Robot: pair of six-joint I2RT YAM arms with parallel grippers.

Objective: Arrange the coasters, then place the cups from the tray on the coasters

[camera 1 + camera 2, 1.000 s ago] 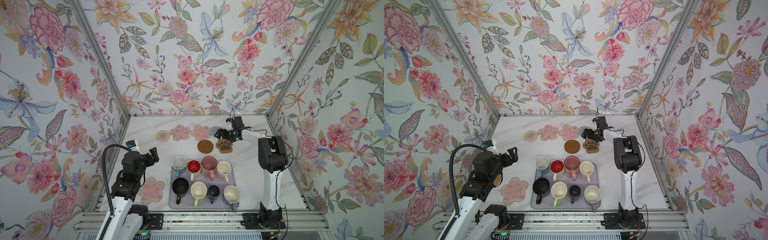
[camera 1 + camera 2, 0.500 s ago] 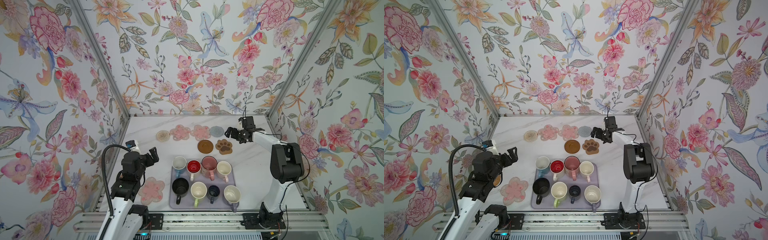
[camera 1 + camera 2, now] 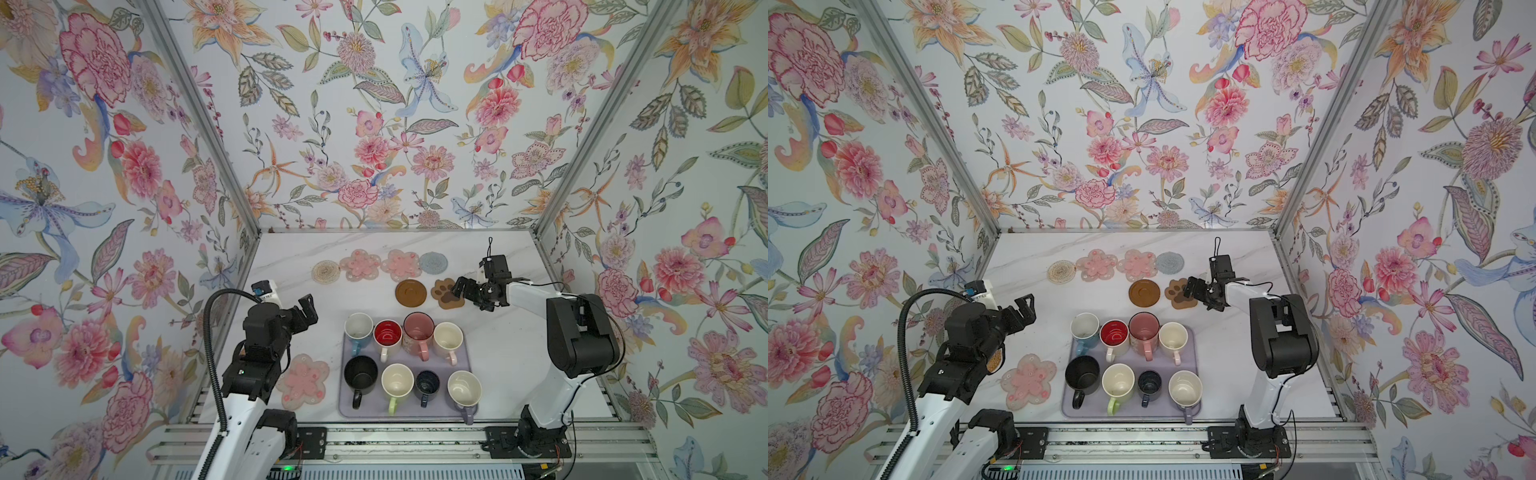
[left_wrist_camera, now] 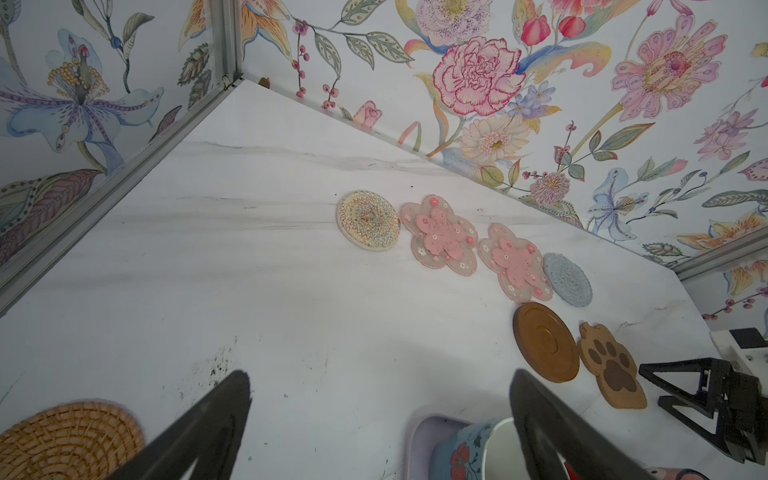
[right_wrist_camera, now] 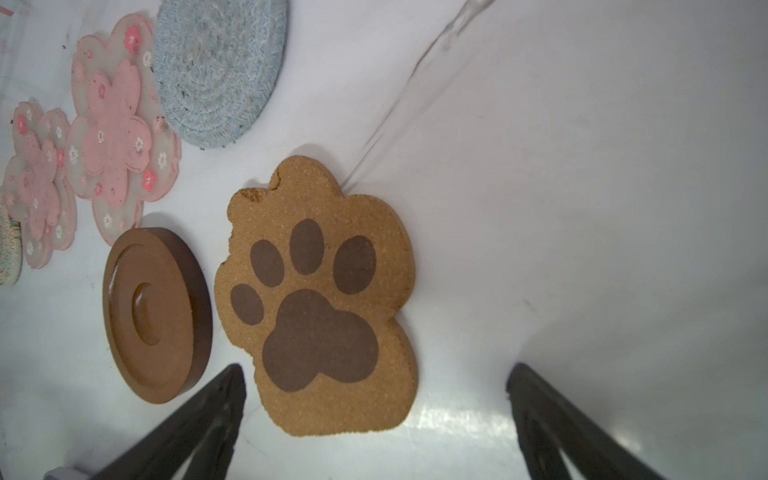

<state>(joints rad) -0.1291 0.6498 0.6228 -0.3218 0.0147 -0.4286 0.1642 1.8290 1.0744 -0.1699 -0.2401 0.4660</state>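
Since the right gripper (image 3: 464, 290), wide and empty, has been drawn back to the paw-print coaster (image 3: 445, 293), the grey-blue coaster (image 3: 433, 263) is left closing the row near the desk's far edge. The cups (image 3: 419, 329) are still found on the tray (image 3: 409, 412); the left gripper (image 3: 306, 309) is held wide.

Marble worktop (image 4: 249, 270). Back row, side by side:
- beige woven coaster (image 4: 369, 220)
- pink flower coaster (image 4: 442, 235)
- second pink flower coaster (image 4: 515, 262)
- grey-blue woven coaster (image 4: 567, 279)

Nearer pair: brown disc coaster (image 4: 545, 347), paw-print coaster (image 4: 613, 365).

Well apart: tan woven coaster (image 4: 68, 440), partly cut off.

Lavender tray (image 4: 417, 434) corner carries light blue mug (image 4: 469, 453).

Left gripper (image 4: 380, 376): jaws spread, empty.
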